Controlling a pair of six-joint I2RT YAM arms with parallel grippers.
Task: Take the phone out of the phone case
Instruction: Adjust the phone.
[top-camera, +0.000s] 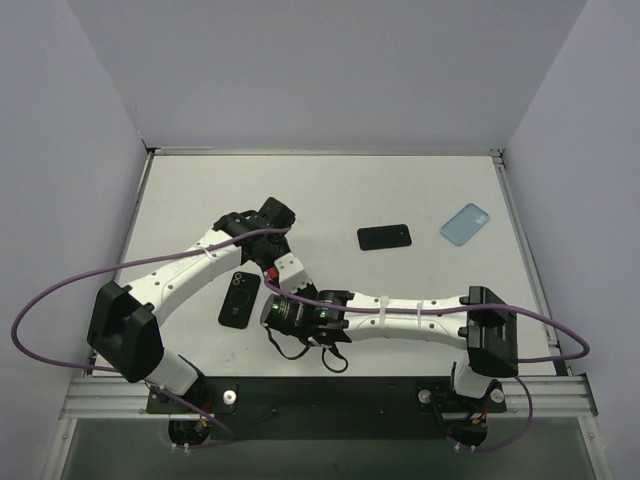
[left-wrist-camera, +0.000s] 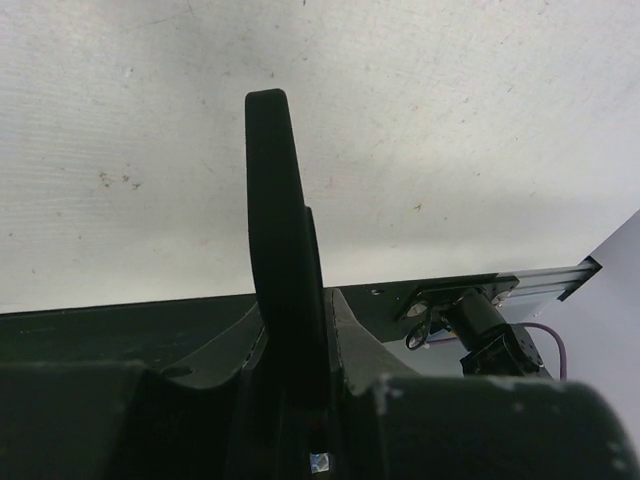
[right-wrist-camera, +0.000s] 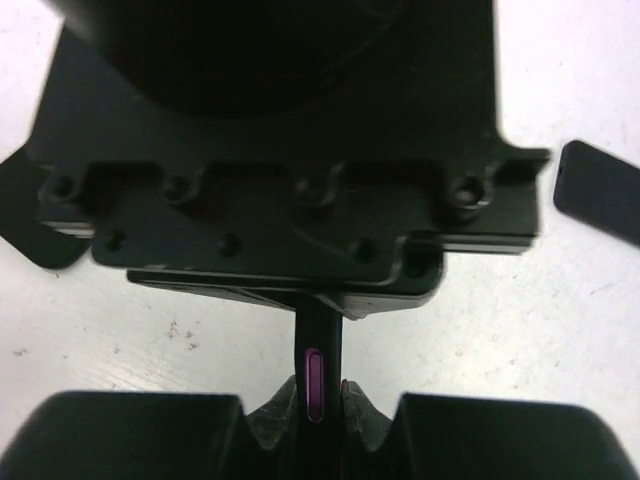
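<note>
The phone (left-wrist-camera: 280, 220) stands on its thin edge and seems to be up off the table (top-camera: 400, 190), near the front and a bit left of the middle. Both arms hold it. The left gripper (left-wrist-camera: 295, 345) has its jaws clamped on one end. The right gripper (right-wrist-camera: 318, 410) has its jaws clamped on the other end, so the two grippers are almost nose to nose. A small purple button shows on the phone's side. It all looks dark, so I cannot tell where the case stops and the phone starts.

Here is what could go wrong. If both jaws squeeze the case and the phone together, pulling will not get them apart. If one grip is weak, the phone could slip out and fall. It might land on the black slab with a ring (top-camera: 240, 298) lying just beside the grippers. A hard twist could bend the thin phone. The arms are very close, so they could bump. The plain black slab (top-camera: 385, 237) and the blue cover (top-camera: 466, 223) lie well apart from all this.
</note>
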